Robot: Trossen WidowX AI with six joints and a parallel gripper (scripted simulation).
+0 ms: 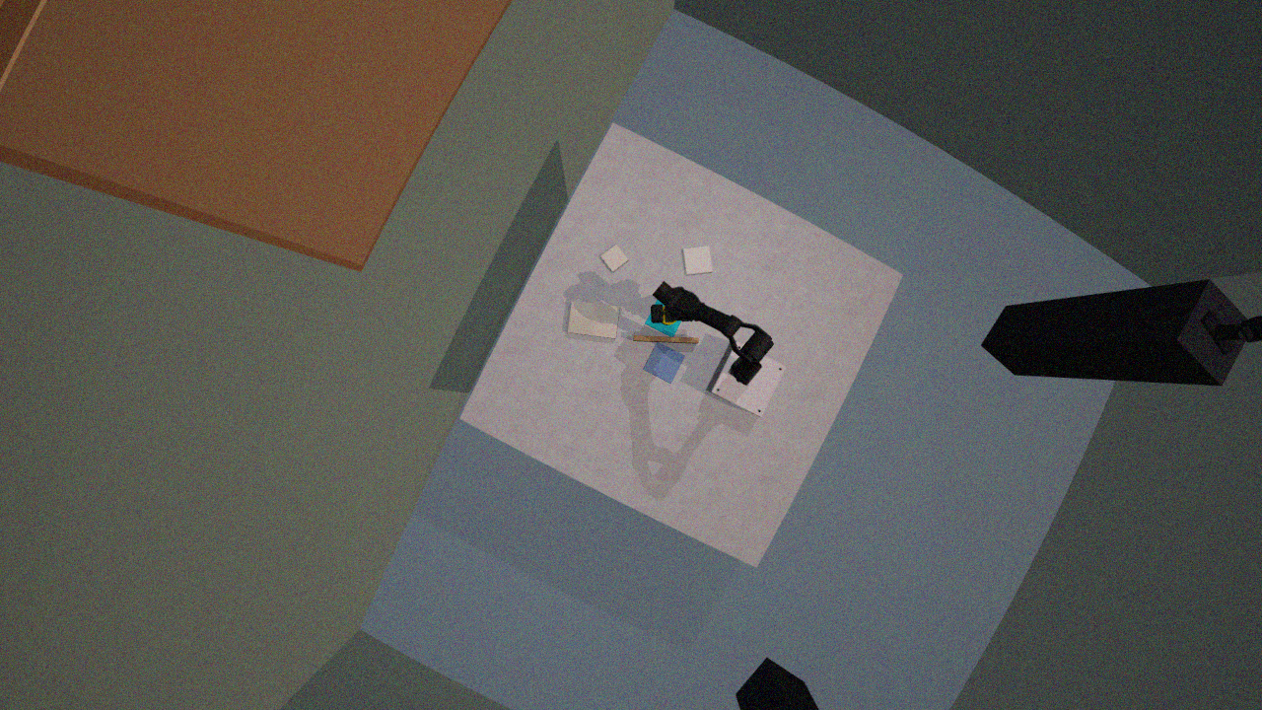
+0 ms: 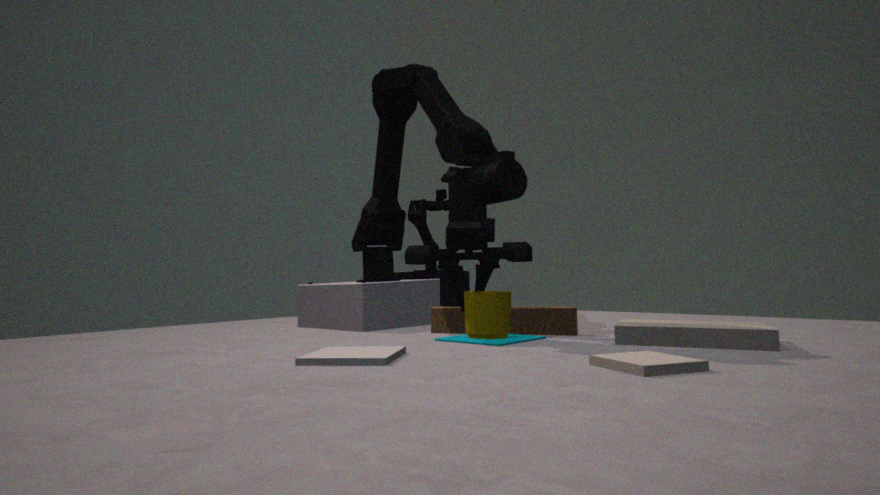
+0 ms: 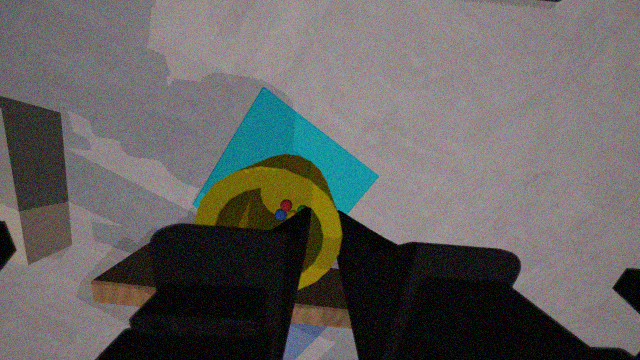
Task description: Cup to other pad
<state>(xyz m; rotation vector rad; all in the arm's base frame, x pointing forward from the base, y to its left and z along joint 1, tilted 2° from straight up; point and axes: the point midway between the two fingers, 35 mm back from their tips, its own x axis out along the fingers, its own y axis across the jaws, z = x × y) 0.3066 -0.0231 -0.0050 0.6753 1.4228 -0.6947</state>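
The yellow cup (image 1: pixel 667 320) (image 2: pixel 487 315) (image 3: pixel 270 177) stands upright on the cyan pad (image 1: pixel 662 329) (image 2: pixel 522 337) (image 3: pixel 330 165). In the wrist view a red marble (image 3: pixel 286 205), a blue marble (image 3: pixel 280 214) and part of a green one (image 3: pixel 301 208) lie inside it; the left finger hides part of the inside. My gripper (image 2: pixel 472 296) (image 3: pixel 321 215) is slightly open, with one finger inside the cup and the other outside its wall. The blue pad (image 1: pixel 664 363) (image 3: pixel 300 340) is empty, across the wooden bar.
The low wooden bar (image 1: pixel 653 338) (image 2: pixel 547 321) (image 3: pixel 122 293) lies between the two pads, close to the cup. A pale block (image 1: pixel 593 328) (image 2: pixel 695 337) (image 3: pixel 42 160) lies to one side. Two flat pale tiles (image 1: pixel 614 257) (image 1: pixel 697 260) (image 2: pixel 649 364) (image 2: pixel 350 355) lie beyond the cyan pad.
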